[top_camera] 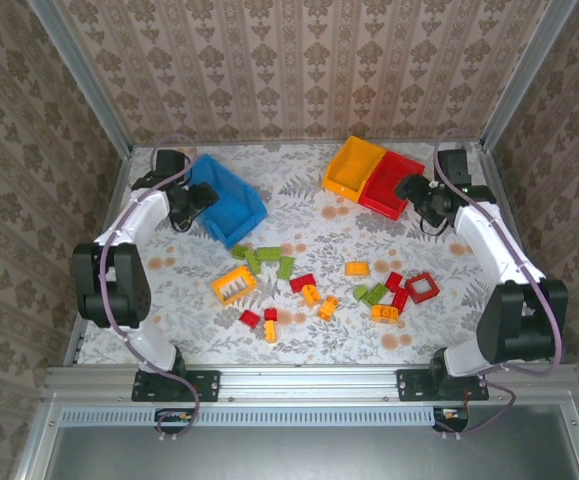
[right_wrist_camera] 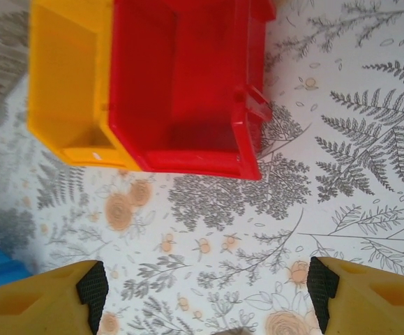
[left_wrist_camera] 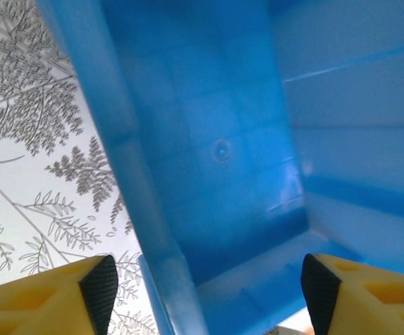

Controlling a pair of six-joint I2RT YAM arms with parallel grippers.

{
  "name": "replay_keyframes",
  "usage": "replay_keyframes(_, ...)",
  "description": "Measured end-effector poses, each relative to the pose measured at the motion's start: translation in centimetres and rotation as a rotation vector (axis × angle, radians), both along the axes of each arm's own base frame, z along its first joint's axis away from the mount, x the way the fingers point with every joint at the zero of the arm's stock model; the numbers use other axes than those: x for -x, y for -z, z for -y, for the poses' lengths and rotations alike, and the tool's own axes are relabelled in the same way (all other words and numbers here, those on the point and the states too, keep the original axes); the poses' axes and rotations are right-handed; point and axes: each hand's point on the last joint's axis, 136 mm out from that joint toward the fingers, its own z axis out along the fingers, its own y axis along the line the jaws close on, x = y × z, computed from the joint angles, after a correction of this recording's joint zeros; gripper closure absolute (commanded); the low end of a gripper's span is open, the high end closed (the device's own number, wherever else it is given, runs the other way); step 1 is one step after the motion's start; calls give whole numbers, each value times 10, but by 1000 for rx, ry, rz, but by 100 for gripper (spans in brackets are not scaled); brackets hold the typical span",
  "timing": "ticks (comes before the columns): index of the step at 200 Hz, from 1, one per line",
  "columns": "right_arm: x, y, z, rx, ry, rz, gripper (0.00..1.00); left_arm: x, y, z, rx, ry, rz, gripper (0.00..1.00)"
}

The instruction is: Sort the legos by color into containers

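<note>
Top view: both arms reach forward, the left gripper at the blue bin, the right gripper beside the red bin, which touches the yellow bin. About eighteen legos are scattered mid-table.
Left wrist: jaws apart, straddling the blue bin's wall and gripping nothing.
Right wrist: jaws apart and empty over the table.

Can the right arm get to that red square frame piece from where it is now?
Probably yes. The right gripper is open and empty beside the red bin, and the red frame lies uncovered on that arm's side, with only small red bricks beside it.
</note>
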Motion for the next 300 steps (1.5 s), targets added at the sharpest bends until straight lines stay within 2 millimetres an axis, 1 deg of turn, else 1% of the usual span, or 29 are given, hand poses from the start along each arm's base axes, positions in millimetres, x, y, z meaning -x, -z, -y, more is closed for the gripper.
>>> replay_keyframes(15, -6, 13, 1, 7, -6, -41, 25, 3, 9, -2, -15, 2, -33, 46)
replay_keyframes(33, -14, 23, 3, 21, -7, -79, 27, 6, 16, -3, -29, 8, -62, 59)
replay_keyframes(57, -22, 35, 6, 46, -7, -117, 28, 6, 19, -2, -48, 27, -71, 74)
replay_keyframes(69, -26, 40, 9, 60, -5, -136, 28, 5, 18, 0, -55, 38, -69, 83)
replay_keyframes(85, -33, 45, 11, 80, -11, -152, 29, 4, 16, 1, -76, 62, -66, 91)
replay_keyframes(113, -49, 56, 15, 112, -23, -183, 31, 9, 20, 9, -98, 119, -86, 99)
replay_keyframes(153, -68, 73, 22, 167, -41, -235, 34, 17, 20, 20, -127, 207, -97, 100)
replay_keyframes(181, -80, 80, 27, 205, -68, -261, 36, 23, 20, 38, -153, 300, -96, 100)
replay_keyframes(213, -84, 83, 31, 245, -95, -284, 39, 36, 20, 65, -188, 428, -100, 100)
replay_keyframes(226, -84, 85, 32, 258, -107, -293, 41, 41, 20, 72, -196, 461, -103, 100)
replay_keyframes(236, -84, 88, 33, 267, -119, -300, 43, 42, 20, 73, -202, 470, -107, 100)
replay_keyframes(256, -85, 92, 33, 277, -138, -317, 49, 39, 19, 70, -216, 470, -121, 100)
replay_keyframes(268, -86, 93, 33, 284, -150, -323, 56, 34, 17, 66, -224, 464, -125, 100)
replay_keyframes(284, -89, 96, 32, 294, -172, -331, 68, 22, 16, 60, -237, 451, -124, 100)
replay_keyframes(300, -88, 100, 30, 308, -183, -341, 83, 12, 14, 53, -245, 441, -124, 100)
